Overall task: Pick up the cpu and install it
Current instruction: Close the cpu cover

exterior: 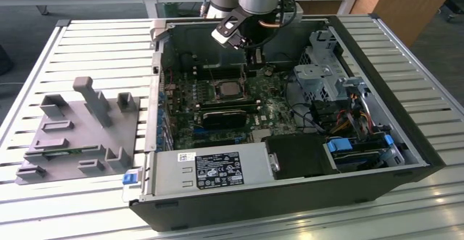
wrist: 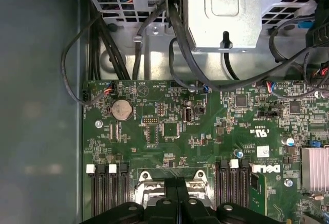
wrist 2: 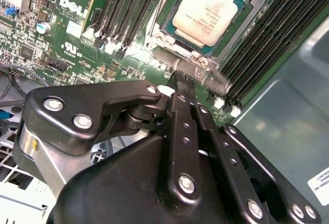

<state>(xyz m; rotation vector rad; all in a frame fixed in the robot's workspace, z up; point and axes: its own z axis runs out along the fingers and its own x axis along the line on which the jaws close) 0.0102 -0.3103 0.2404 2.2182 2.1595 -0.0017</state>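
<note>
The small flat square cpu [wrist 2: 205,12] with its shiny silver metal top is seen seated in the socket of the green motherboard [wrist 2: 77,44], framed by the socket's metal bracket. In the second wrist view it lies just beyond the tips of the black two-fingered gripper [wrist 2: 184,78], apart from them and not held. The gripper's fingers [wrist 2: 181,111] are pressed flat against each other, with nothing between them, so the gripper is closed and empty. In the first wrist view the same closed gripper [wrist: 177,183] is seen from the other side, its tips over the metal socket bracket [wrist: 146,183], with black memory slots [wrist: 108,193] to either side of it.

In the exterior view the gripper [exterior: 255,61] hangs inside the open black computer case [exterior: 290,196], just above the motherboard and near the cpu [exterior: 230,89], which is seen below and slightly toward the exterior view's left of the fingertips. A grey plastic fixture tray [exterior: 80,137] rests on the slatted white table [exterior: 101,44], well apart from the gripper, outside the case.
</note>
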